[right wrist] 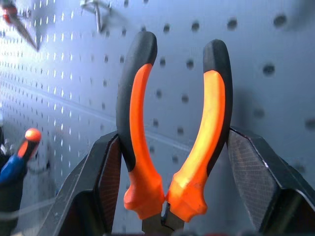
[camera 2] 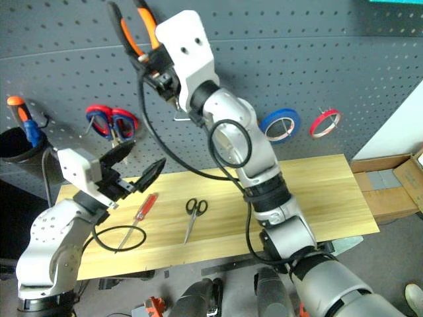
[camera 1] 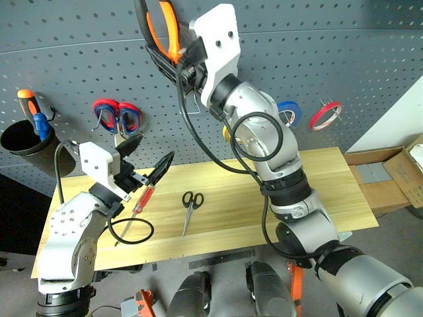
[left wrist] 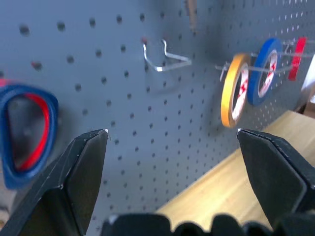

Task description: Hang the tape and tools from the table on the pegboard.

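Note:
My right gripper (camera 1: pixel 166 47) is raised high against the dark grey pegboard (camera 1: pixel 344 53), shut on the orange-and-black pliers (right wrist: pixel 140 123), whose handles point up. An empty wire hook (camera 2: pixel 182 117) sticks out just below them. My left gripper (camera 1: pixel 152 150) hovers open and empty over the left part of the wooden table (camera 1: pixel 317 191). The red-handled screwdriver (camera 1: pixel 142 201) lies under it, and the black-handled scissors (camera 1: pixel 192 201) lie mid-table. The thin red tape (camera 1: pixel 326 115) hangs on a hook at the right of the board.
Red-and-blue shears (camera 1: pixel 115 115) hang at the board's left, beside a black cup (camera 1: pixel 20 142) holding an orange-and-blue screwdriver (camera 1: pixel 30 105). A blue roll (camera 1: pixel 289 112) and a yellow roll (left wrist: pixel 234 91) hang left of the red tape. Cardboard boxes (camera 1: pixel 390 175) stand past the table's right end.

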You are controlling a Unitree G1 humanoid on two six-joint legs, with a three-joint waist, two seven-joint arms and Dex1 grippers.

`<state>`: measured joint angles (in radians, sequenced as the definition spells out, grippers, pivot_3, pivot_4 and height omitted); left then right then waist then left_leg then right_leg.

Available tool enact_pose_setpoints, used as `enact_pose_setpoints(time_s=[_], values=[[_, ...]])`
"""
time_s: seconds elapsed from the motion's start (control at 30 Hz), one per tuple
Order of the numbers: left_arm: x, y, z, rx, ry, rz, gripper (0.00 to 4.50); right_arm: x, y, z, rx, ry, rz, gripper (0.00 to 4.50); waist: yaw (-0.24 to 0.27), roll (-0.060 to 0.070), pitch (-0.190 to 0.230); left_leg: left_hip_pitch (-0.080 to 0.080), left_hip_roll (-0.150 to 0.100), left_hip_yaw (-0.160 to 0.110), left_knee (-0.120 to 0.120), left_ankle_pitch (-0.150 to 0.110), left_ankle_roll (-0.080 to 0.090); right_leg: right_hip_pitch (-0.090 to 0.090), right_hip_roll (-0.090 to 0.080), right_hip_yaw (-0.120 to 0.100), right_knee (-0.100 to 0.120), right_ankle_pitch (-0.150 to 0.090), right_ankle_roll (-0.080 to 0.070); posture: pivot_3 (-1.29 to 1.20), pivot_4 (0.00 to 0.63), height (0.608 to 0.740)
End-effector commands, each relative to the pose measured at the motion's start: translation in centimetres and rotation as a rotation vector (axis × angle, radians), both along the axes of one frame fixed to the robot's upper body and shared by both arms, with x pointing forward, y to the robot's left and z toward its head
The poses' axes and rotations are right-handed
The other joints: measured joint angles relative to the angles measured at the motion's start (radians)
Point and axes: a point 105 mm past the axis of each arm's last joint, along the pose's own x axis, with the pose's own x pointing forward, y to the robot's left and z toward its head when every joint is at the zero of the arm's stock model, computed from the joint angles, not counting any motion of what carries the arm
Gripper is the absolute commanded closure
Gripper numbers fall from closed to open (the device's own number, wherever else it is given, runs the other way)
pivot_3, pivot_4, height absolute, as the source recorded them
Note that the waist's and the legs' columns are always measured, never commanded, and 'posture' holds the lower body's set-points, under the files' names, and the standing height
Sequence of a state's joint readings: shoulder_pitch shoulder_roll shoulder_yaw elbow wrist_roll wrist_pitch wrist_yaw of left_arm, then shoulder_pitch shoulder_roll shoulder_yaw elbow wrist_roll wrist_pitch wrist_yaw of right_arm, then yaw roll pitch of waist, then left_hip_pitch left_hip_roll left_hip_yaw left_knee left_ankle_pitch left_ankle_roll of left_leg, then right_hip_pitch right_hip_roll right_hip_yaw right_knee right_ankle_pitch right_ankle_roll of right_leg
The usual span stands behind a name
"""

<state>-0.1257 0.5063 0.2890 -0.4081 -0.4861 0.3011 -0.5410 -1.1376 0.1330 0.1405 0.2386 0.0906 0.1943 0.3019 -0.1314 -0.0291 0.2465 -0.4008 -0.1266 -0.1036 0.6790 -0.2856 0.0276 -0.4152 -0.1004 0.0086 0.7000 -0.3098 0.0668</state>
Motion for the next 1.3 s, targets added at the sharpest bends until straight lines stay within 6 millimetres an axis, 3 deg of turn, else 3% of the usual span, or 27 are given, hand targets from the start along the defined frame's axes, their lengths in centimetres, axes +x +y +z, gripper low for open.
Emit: enact_pose_setpoints(time_s=[0.03, 0.37, 0.7, 0.93, 1.3], values=[[-0.1, -0.8, 1.9, -0.003, -0.07, -0.025, 0.0, -0.9, 0.3, 1.8, 0.055, -0.106, 0.006, 1.62, 0.002, 0.0, -0.001, 0.0, 0.0, 0.0, 0.0, 0.0, 0.0, 0.0, 0.0, 0.0, 0.0, 0.0, 0.0, -0.03, 0.183, 0.74], [1.1, -1.5, 3.0, -0.003, -0.114, -0.054, 0.0, 0.1, 0.2, -0.7, 0.072, -0.182, -0.034, 1.62, 0.0, 0.0, -0.002, 0.0, 0.0, 0.0, 0.0, 0.0, 0.0, -0.001, 0.0, 0.0, 0.0, 0.0, 0.0, -0.04, 0.189, 0.74], [1.4, -1.1, 2.7, -0.034, -0.106, -0.049, 0.0, 0.8, 0.1, -3.5, 0.074, -0.183, -0.05, 1.62, -0.008, 0.0, -0.002, 0.0, 0.001, 0.0, 0.0, 0.0, -0.001, 0.0, 0.001, 0.001, 0.002, 0.0, 0.0, -0.05, 0.194, 0.74], [1.3, -0.8, 2.6, -0.036, -0.105, -0.042, 0.0, 1.2, -0.6, -3.0, 0.106, -0.226, -0.09, 1.62, -0.007, 0.0, -0.002, 0.0, 0.001, 0.0, 0.0, 0.001, -0.001, 0.0, 0.001, 0.001, 0.002, 0.0, 0.0, -0.04, 0.193, 0.74], [1.3, -0.5, 2.2, -0.043, -0.092, -0.033, 0.0, 3.5, -0.4, -7.1, -0.004, -0.098, -0.157, 1.62, -0.007, 0.0, -0.002, 0.0, 0.001, 0.0, 0.001, 0.002, -0.003, 0.0, 0.001, 0.001, 0.006, 0.0, 0.0, -0.05, 0.193, 0.74]])
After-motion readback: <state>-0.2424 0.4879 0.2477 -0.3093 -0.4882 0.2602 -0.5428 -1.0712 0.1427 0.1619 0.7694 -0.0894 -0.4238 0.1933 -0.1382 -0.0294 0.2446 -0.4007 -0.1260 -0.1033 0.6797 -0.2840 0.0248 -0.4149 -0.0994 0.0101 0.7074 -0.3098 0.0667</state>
